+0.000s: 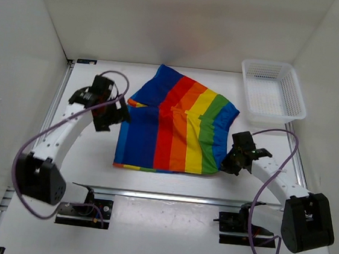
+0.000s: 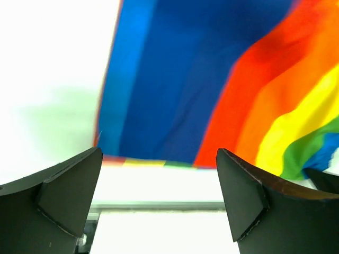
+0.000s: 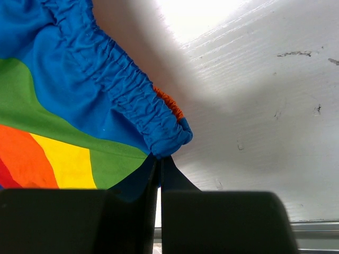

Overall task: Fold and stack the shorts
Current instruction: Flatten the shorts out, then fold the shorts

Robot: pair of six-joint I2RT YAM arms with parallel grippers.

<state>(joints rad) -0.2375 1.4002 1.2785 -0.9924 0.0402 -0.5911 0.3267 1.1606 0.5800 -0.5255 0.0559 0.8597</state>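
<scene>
I am pinching the blue elastic corner of the shorts [image 1: 175,127] between my right gripper's [image 3: 160,161] closed jaws. My left gripper [image 2: 159,156] is hanging wide open, with the shorts' blue edge lying on the table [image 1: 87,161] just ahead of its jaws, not between them.

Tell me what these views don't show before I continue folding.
- Top view: the right end effector tips, hidden under its own wrist.
- Right wrist view: how much of the shorts waistband is pinched, hidden inside the shut grip.
- Left wrist view: shorts blurred, cut off by top and right edges.
</scene>
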